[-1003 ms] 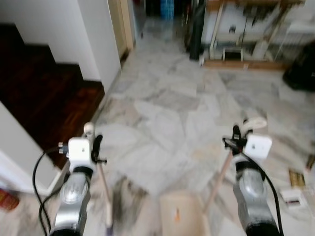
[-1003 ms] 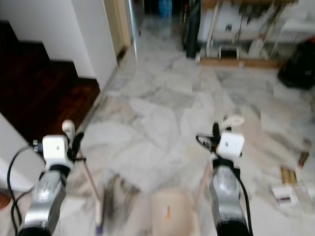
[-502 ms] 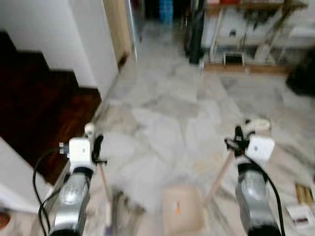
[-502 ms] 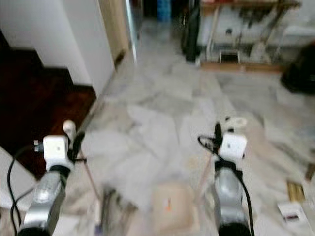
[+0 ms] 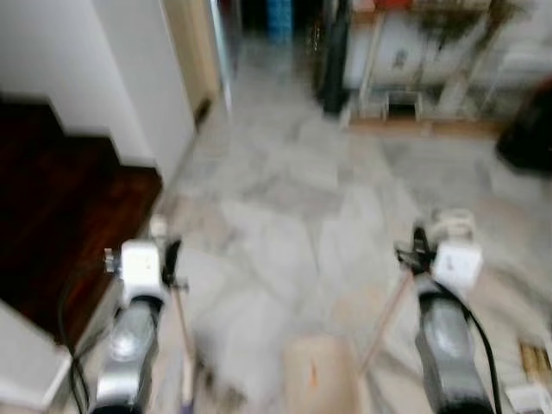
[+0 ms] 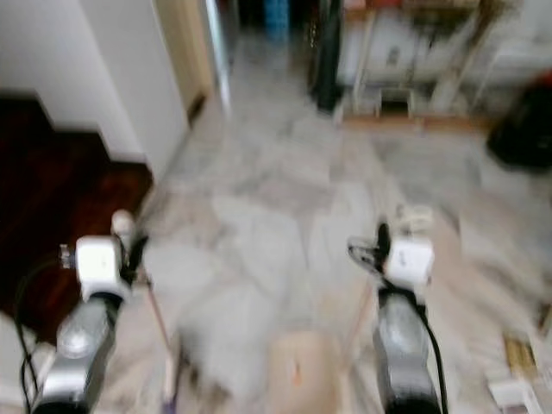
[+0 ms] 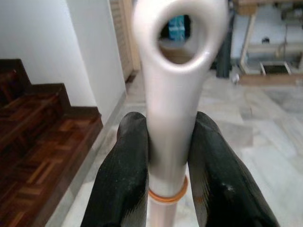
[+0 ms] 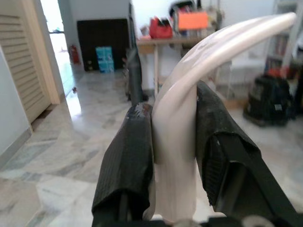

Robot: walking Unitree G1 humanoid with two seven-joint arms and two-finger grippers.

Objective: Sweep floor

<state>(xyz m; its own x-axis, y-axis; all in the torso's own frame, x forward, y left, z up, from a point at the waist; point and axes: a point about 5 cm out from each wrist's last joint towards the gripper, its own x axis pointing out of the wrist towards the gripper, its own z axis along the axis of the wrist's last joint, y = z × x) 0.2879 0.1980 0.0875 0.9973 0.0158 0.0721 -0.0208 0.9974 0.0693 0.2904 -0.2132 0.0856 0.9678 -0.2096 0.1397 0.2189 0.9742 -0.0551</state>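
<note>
Two tools are already in our grip, one per arm, and the coming sweep turns on how their long axes run down toward the marble floor. The left gripper has its two black fingers pressed against either side of the broom handle, just below the hanging loop at its top end. From there, in the head views, the handle runs down and slightly inward to a blurred broom head resting low on the floor, just left of centre.

The right gripper clamps the curved pale top of the dustpan handle between its fingers. That shaft slants down and inward toward the beige dustpan, which sits on the floor between the two arms, just beside the broom head.

Both tools therefore lie below and inboard of the fingers, with their working ends near each other. We judge the left arm to be the one that must drive the broom head toward the pan, while the right steadies the pan. Motion blur in the head views hides any dirt on the floor. Some small litter lies by the right edge, well apart from the pan. Dark wooden stairs border the floor on the left.
</note>
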